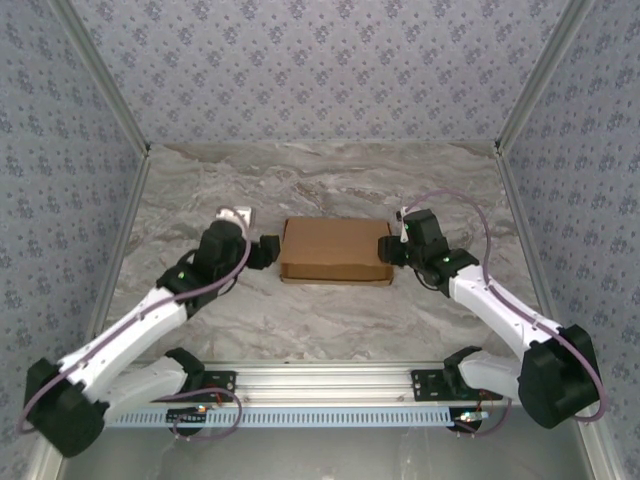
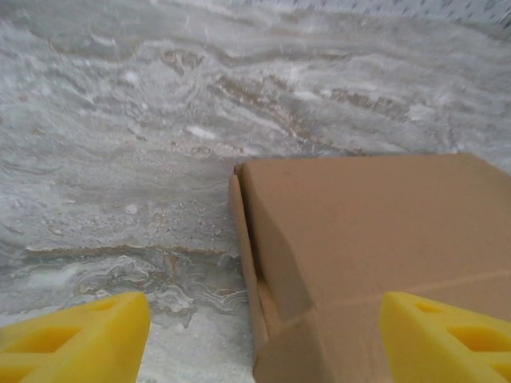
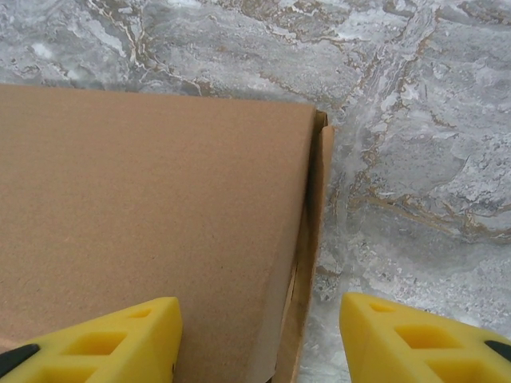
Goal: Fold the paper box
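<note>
Paper box (image 2: 375,239) cut off at right, bottom edges; interior hidden.

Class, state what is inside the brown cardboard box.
The flat brown cardboard box is closed, its lid covering the interior. Only a narrow side gap shows; any contents are hidden.

I see the paper box (image 1: 335,250) as plain brown cardboard, matt and a little grainy, with soft creased edges. The desk (image 1: 330,175) looks like grey veined stone, smooth with a weak sheen. The left hand (image 2: 263,339) and the right hand (image 3: 259,335) have fingers of matt yellow plastic.
</note>
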Controlling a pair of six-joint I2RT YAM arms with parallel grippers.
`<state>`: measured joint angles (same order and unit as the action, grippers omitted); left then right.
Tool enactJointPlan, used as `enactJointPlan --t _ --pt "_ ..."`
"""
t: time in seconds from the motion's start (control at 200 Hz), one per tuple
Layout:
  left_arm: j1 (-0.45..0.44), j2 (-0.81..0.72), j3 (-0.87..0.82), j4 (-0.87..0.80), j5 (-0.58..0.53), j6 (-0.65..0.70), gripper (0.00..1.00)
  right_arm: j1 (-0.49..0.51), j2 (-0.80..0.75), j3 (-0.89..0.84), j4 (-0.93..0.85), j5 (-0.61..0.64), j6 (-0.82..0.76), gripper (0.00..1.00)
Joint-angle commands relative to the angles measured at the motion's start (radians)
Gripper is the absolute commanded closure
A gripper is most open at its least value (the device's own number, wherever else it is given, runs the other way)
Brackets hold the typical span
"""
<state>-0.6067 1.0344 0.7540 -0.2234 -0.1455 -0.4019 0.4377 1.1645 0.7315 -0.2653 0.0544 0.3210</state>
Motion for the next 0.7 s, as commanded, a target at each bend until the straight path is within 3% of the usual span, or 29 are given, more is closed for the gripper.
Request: enactJointPlan --t 0.0,0.23,0.435,0.695 --pt "0.050 0.130 0.048 -0.015 0.150 0.008 0.24 -0.027 0.026 -0.014 -0.019 -0.042 -0.017 0.42" --pt "0.112 0.358 0.086 0.043 0.247 0.011 0.24 -0.121 0.104 -0.014 -0.006 -0.209 -0.037 0.41" --pt "0.117 0.432 0.046 0.108 0.287 -0.012 0.24 -0.172 0.200 -0.009 0.038 -0.328 -0.025 0.42" --pt "0.117 0.504 0.024 0.154 0.322 -0.025 0.24 -0.207 0.308 0.014 0.073 -0.355 -0.026 0.47"
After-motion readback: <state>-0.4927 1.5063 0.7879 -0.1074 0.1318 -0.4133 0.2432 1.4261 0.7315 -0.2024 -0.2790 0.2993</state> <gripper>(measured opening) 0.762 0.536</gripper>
